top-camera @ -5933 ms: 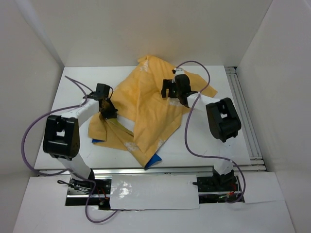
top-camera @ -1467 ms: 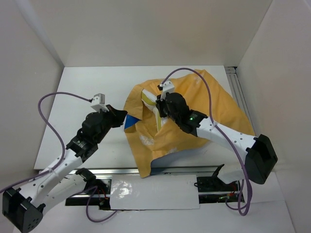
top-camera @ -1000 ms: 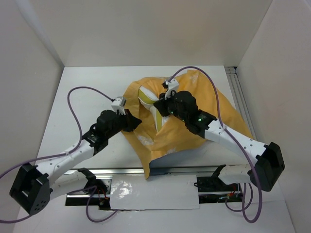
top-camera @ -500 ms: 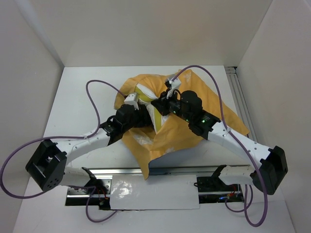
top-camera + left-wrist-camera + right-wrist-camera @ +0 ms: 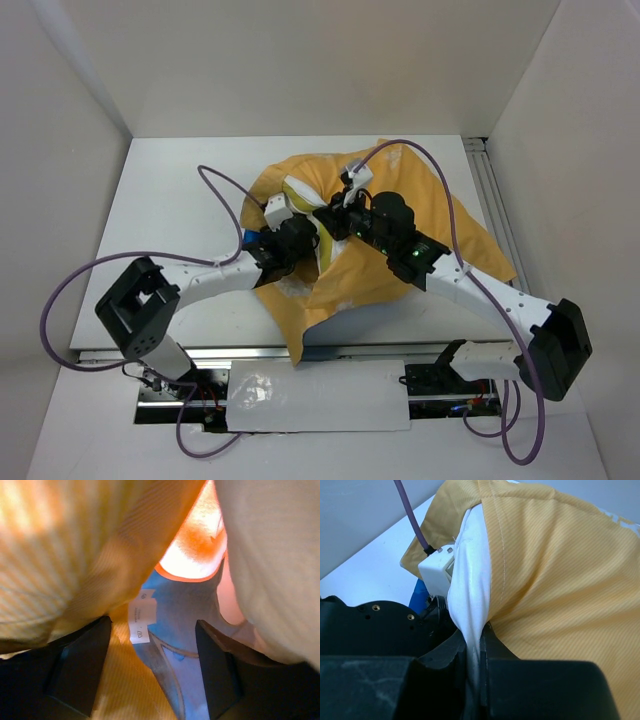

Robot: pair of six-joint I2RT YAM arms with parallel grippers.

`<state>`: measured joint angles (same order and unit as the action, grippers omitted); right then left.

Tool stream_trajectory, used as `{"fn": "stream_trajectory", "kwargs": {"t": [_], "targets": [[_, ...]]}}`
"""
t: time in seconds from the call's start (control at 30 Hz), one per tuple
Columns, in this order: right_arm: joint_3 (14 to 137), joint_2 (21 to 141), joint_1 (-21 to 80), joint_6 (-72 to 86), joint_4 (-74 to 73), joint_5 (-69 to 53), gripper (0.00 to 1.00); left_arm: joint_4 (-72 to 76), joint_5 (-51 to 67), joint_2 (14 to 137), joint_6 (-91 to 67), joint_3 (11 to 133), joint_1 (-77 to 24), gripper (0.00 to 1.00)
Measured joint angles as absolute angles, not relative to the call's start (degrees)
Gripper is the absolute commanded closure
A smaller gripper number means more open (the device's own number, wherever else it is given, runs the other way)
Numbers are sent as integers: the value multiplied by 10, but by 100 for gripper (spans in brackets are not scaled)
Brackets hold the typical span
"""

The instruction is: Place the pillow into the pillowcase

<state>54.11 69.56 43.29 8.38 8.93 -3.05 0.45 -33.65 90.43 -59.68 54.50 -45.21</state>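
Bright even overhead light; left wrist view blurred, orange-tinted.

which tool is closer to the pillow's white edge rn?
Right. The right tool is shut on the pillow at its white edge, outside the pillowcase. The left tool is open beside it, fingers inside the pillowcase mouth.
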Motion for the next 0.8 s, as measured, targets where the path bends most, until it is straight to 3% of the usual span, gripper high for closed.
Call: {"fn": "stream_trajectory", "kwargs": {"t": [0.1, 0.13, 0.23, 0.27, 0.53, 0.8], "targets": [[539, 696, 433, 81, 90, -24, 100, -20, -355, 927, -614, 567, -455, 38], [539, 696, 433, 80, 91, -23, 100, -27, -362, 934, -619, 575, -455, 49], [538, 696, 434, 77, 93, -23, 100, -35, -371, 950, -624, 584, -454, 71], [538, 696, 434, 76, 93, -23, 100, -35, -371, 956, -623, 585, -454, 97], [533, 693, 444, 59, 77, 24, 100, -107, -379, 948, -623, 593, -448, 100], [553, 718, 464, 35, 64, 126, 100, -95, -346, 635, -536, 440, -350, 100]]}}
